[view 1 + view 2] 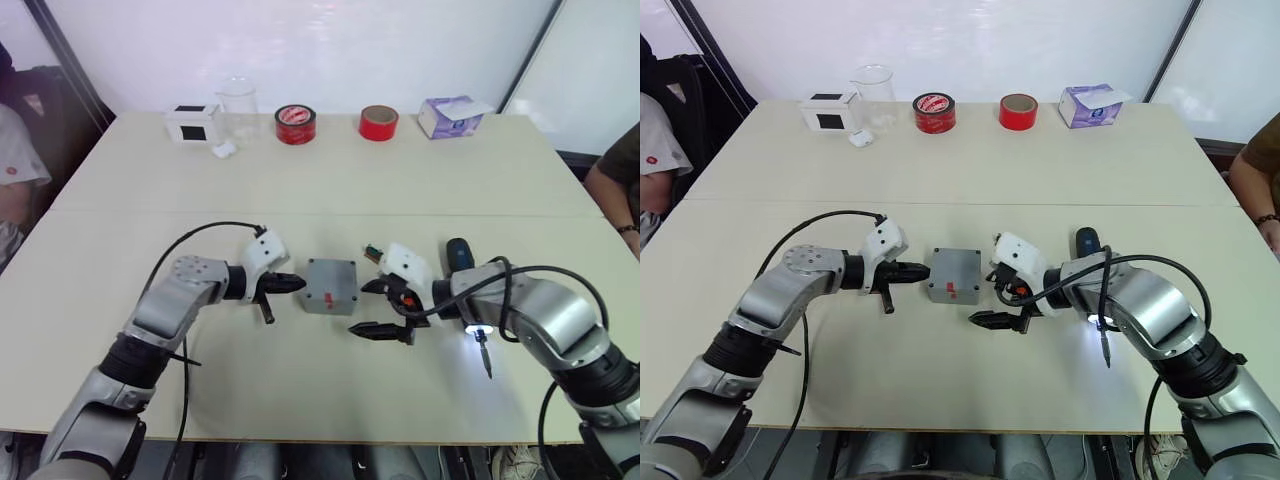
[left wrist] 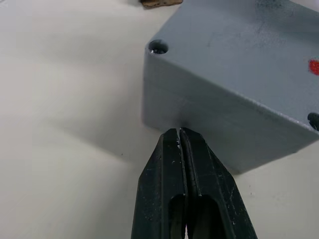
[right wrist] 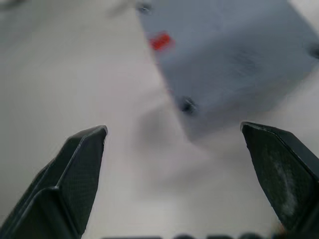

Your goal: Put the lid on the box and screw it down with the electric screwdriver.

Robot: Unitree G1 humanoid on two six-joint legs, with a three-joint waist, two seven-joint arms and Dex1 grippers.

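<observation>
The grey box (image 2: 209, 124) stands at mid-table with the lid (image 1: 333, 278) lying flat on top, a red mark on the lid's upper face. My left gripper (image 1: 299, 283) is shut, its tips touching the box's left wall. Just right of the box, my right gripper (image 1: 360, 307) hangs open with nothing between its fingers. The electric screwdriver (image 1: 459, 256) lies on the table right of that gripper, partly under my right forearm. Its tip light is on and the bit (image 1: 485, 358) points toward the near edge.
Along the far edge stand a white box with a black square (image 1: 192, 123), a clear jar (image 1: 237, 100), two red tape rolls (image 1: 295, 123) (image 1: 379, 122) and a purple tissue box (image 1: 449, 116). A small part (image 1: 373, 252) lies behind the right gripper. People sit at both sides.
</observation>
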